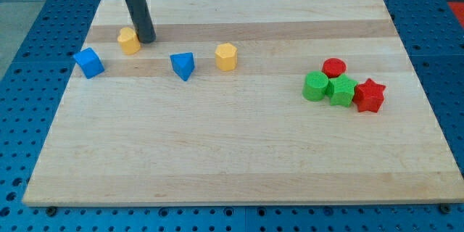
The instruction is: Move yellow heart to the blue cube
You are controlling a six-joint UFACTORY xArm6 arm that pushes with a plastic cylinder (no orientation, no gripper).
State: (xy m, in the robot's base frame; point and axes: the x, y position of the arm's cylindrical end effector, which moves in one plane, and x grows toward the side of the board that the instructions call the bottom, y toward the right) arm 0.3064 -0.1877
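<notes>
Nothing to read here, honestly. No text, labels, brands or numbers show on the wooden board, on any of the coloured blocks, or on the dark rod.

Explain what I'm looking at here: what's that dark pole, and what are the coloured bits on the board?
One camera looks down at a wooden board. The dark pole is the arm's rod; nothing is held, it only pushes. My tip sits just right of the yellow heart, about touching it. The blue cube lies lower left of the heart. Further right are a blue triangular block and a yellow hexagon. At the view's right cluster a red cylinder, a green cylinder, a green block and a red star.
</notes>
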